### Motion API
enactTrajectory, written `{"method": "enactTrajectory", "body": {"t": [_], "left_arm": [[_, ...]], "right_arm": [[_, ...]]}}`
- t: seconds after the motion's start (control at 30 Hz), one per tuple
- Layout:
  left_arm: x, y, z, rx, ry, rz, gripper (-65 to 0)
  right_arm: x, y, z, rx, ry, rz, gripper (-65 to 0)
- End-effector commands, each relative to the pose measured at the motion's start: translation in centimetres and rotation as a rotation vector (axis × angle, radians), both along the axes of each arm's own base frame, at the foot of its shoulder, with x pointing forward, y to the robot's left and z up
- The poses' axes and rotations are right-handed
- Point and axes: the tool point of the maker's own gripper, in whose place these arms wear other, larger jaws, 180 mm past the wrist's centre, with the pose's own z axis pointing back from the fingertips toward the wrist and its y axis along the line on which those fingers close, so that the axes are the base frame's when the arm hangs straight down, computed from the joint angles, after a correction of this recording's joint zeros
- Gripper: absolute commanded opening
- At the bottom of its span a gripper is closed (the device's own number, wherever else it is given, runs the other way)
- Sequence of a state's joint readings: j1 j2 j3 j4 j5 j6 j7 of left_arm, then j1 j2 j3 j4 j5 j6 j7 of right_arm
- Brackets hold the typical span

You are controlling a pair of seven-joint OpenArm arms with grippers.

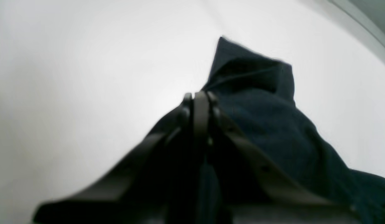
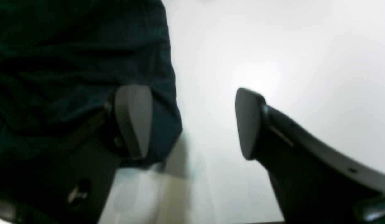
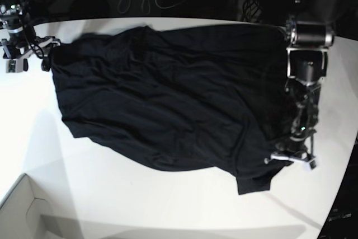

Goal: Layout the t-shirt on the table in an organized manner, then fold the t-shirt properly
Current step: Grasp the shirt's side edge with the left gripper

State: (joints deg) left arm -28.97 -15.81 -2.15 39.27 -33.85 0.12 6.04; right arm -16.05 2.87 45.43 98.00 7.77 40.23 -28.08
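Note:
The black t-shirt [image 3: 168,99] lies spread and wrinkled across the white table [image 3: 140,205]. In the base view my left gripper [image 3: 279,166] is at the shirt's lower right corner. In the left wrist view that gripper [image 1: 200,96] is shut on a pinch of the t-shirt [image 1: 267,118], and the cloth rises in a peak beside it. My right gripper [image 3: 47,54] is at the shirt's upper left corner. Seen from the right wrist, it [image 2: 192,124] stands open: one finger [image 2: 133,121] is over the t-shirt's edge [image 2: 71,62], the other over the bare table [image 2: 273,46].
A white box corner [image 3: 22,211] sits at the bottom left of the base view. Cables and dark gear lie beyond the table's far edge. The table's curved edge [image 1: 366,28] runs close to my left gripper.

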Motion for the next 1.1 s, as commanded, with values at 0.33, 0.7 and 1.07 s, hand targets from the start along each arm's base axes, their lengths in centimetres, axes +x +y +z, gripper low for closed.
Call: {"method": "enactTrajectory", "body": {"t": [0.33, 0.7, 1.07], "left_arm": [[-0.5, 1.4, 3.6, -0.007, -0.110, -0.002, -64.5], [-1.1, 0.9, 2.3, -0.011, -0.082, -0.011, -37.6], [-0.4, 1.2, -2.3, -0.079, 0.064, 0.062, -29.0]], "right_arm": [[0.8, -0.1, 1.2, -0.014, -0.046, 0.009, -22.4], [0.8, -0.2, 1.5, -0.020, -0.050, 0.011, -22.4], [1.3, -0.2, 1.8, -0.023, -0.063, 0.012, -22.4]]}}
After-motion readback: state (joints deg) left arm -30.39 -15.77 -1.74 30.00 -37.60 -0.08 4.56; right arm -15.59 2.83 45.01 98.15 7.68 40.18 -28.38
